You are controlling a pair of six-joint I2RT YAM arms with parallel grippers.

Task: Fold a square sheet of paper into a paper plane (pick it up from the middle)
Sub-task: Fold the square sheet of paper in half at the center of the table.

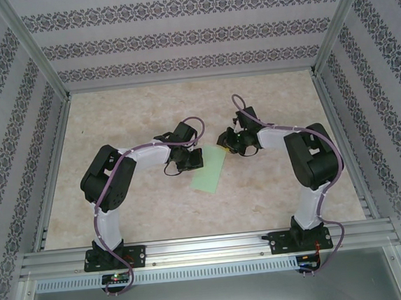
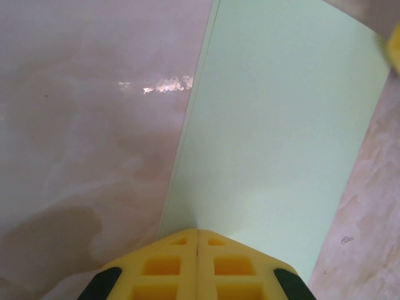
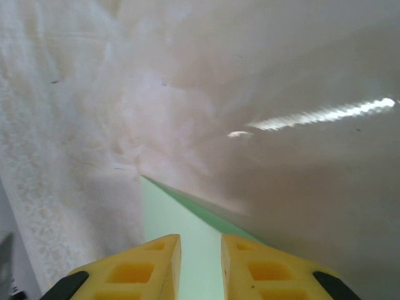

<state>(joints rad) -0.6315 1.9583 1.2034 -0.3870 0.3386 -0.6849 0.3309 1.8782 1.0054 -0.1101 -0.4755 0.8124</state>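
Beige marbled tabletop (image 1: 128,121): left of centre we see the left gripper (image 1: 189,158), jaws pressed together at the edge of the green sheet of paper (image 1: 210,170) lying mid-frame. Just right, the right gripper (image 1: 232,144) has its jaws slightly spread at the sheet's corner.

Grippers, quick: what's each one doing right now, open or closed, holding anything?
Left gripper: shut on the green paper.
Right gripper: open, with the paper showing in the gap.
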